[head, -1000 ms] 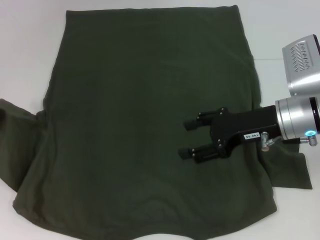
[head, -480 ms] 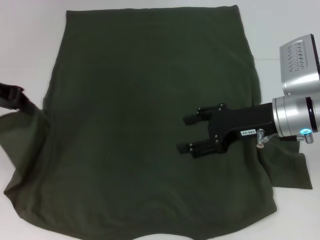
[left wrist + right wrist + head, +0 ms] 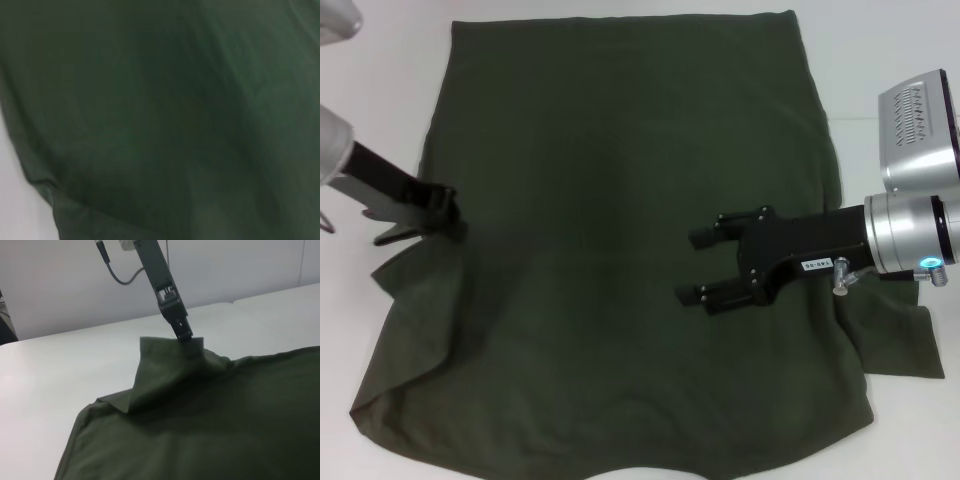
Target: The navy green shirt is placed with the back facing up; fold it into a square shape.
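Left gripper (image 3: 448, 208) pinches shirt (image 3: 620, 200) sleeve; right gripper (image 3: 697, 265) hovers splayed.

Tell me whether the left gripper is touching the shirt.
Touching. In the right wrist view the left gripper pinches a raised fold of the navy green shirt, lifting the cloth into a peak.

The navy green shirt (image 3: 620, 240) runs off the head view's lower edge, its neckline showing there. The left wrist view shows blurred green cloth and a strip of white table. The left gripper (image 3: 445, 205) has its tips buried in the lifted sleeve fold
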Controlling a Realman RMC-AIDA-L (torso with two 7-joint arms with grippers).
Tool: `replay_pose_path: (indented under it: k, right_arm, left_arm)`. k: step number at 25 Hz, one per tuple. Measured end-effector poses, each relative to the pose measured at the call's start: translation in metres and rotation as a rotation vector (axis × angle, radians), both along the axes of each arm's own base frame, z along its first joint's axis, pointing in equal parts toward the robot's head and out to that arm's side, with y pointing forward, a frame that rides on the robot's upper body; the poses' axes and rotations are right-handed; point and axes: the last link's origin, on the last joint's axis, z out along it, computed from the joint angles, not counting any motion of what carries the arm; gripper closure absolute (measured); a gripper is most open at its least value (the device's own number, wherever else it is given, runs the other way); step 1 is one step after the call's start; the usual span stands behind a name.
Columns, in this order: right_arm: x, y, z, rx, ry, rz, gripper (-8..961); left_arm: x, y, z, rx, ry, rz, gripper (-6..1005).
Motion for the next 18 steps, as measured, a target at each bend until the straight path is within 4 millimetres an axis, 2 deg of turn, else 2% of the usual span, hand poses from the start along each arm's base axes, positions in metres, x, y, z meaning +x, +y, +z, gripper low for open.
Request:
replay_pose_path:
  k: [12, 17, 18]
  right_arm:
    - [0.001, 0.001, 0.001, 0.001, -0.005, -0.007, 103]
    - [0.001, 0.001, 0.002, 0.002, -0.006, -0.010, 104]
    - [0.001, 0.001, 0.002, 0.002, -0.006, -0.010, 104]
  left_arm:
    - [0.007, 0.002, -0.049, -0.001, -0.026, 0.029, 972]
    - [0.016, 0.002, -0.065, 0.010, -0.065, 0.010, 793]
    - [0.018, 0.002, -0.065, 0.014, -0.074, 0.003, 723]
